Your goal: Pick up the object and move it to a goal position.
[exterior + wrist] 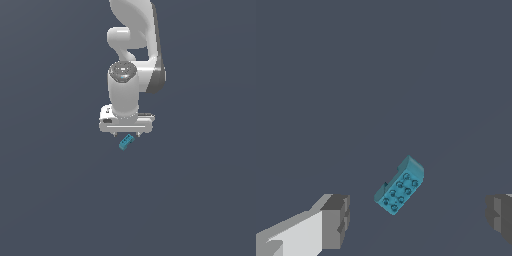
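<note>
Featureless slate-grey ground fills both views, with no edge, marker or goal spot to be seen. On it lies the object (126,142), a small teal-blue studded brick, just under the white gripper (126,134) in the exterior view. In the wrist view the brick (400,186) sits between the two grey fingertips (336,221), nearer to one of them than the other, touching neither. The jaws stand wide apart with nothing in them.

The step in hand looks like the approach before the grasp. To do it well, the wrist probably needs a turn so that the pads close across the brick's short width, not along its length or corner to corner. A small sideways shift to centre the brick between the pads would keep one pad from pushing it askew as they close. Then a straight descent, closing only once the pads flank its sides.

In the exterior view the brick's long axis runs from about 7 o'clock to 1 o'clock. The studded face points up toward the wrist camera.
</note>
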Robot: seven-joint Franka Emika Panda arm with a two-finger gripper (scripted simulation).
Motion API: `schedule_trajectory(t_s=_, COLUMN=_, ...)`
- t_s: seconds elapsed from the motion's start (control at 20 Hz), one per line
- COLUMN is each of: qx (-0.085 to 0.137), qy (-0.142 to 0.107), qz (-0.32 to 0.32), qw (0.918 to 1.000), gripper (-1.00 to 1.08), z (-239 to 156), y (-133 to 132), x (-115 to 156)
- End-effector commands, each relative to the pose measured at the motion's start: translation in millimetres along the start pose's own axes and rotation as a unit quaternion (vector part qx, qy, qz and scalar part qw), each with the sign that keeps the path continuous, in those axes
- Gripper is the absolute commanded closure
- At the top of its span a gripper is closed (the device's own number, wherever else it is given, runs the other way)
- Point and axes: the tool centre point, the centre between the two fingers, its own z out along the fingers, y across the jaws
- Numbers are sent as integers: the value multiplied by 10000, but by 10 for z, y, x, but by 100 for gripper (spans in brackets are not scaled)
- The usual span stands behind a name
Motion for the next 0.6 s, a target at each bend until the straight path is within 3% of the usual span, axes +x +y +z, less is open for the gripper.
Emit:
schedule_trajectory(t_s=0.0, qx=0, qy=5, qz=139, qw=9999, gripper=-92, z=43, y=-4, x=-17)
schedule_trajectory(t_s=0.55, qx=-7, qy=65, qz=1296, qw=9916, gripper=-92, z=366, y=-14, x=-163)
